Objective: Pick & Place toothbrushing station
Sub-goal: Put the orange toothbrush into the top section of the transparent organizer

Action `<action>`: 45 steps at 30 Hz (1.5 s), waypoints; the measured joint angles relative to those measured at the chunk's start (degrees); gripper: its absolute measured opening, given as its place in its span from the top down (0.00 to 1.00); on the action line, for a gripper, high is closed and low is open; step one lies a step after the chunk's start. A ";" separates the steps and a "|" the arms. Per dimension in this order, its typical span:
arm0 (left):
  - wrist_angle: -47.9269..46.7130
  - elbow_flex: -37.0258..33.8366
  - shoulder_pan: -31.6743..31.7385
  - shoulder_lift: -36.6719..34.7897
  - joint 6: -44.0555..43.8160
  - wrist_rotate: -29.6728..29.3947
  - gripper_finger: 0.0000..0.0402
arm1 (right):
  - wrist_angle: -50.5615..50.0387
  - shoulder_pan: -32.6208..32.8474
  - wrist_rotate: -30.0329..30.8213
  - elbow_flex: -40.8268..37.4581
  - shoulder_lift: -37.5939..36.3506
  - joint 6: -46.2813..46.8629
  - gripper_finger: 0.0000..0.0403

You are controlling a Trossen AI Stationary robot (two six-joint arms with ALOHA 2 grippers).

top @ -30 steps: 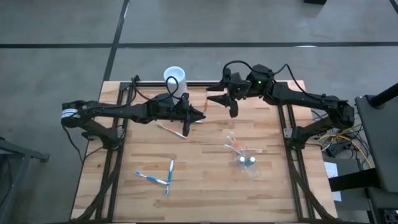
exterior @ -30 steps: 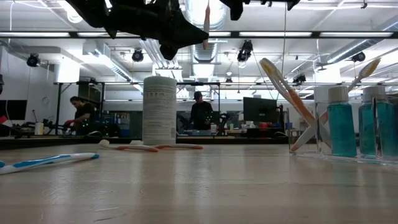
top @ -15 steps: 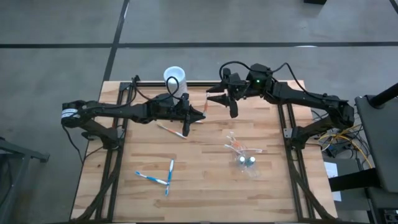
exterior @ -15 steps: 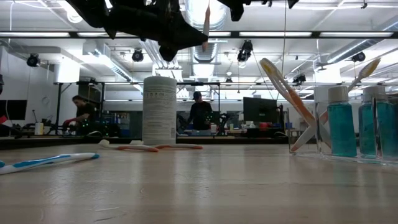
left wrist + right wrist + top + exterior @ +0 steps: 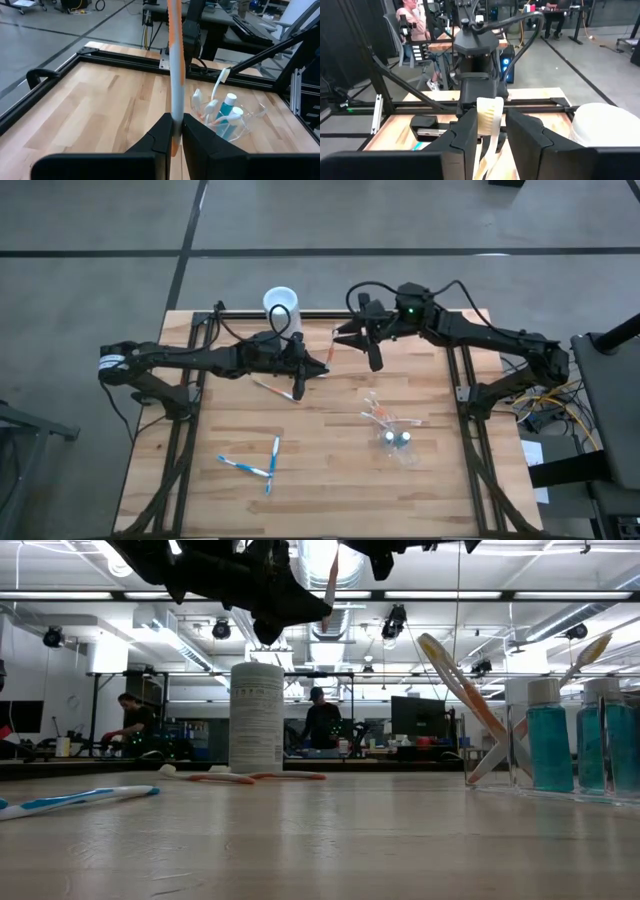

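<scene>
High view straight down over the light wooden slatted table (image 5: 320, 480), low view level at tabletop — both share it, wrist views close, facing each other.

The right gripper (image 5: 490, 131) has its two dark fingers (image 5: 465, 135) standing either side of a white toothbrush head (image 5: 489, 117), bristles facing the camera. Straight beyond, at twelve o'clock, rises the left arm (image 5: 476, 65). A white cup (image 5: 605, 125) stands at about two o'clock on the bench (image 5: 392, 130). A seated person (image 5: 413, 22) shows at about eleven o'clock.
</scene>
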 joint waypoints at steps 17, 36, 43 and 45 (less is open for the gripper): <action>-0.51 0.00 0.00 0.00 -0.07 -0.02 0.91 | -0.18 0.00 -0.01 0.00 0.45 0.07 0.93; -0.47 0.00 -0.04 0.00 0.00 -2.52 0.89 | -0.27 -0.03 0.03 0.00 0.41 0.10 0.94; -0.47 0.00 -0.02 0.00 -0.76 -3.50 0.78 | -0.40 -0.04 0.01 0.00 0.39 -0.01 0.94; -0.44 0.00 -0.02 0.00 -0.76 -3.61 0.74 | -0.45 -0.04 0.01 0.00 0.39 -0.02 0.94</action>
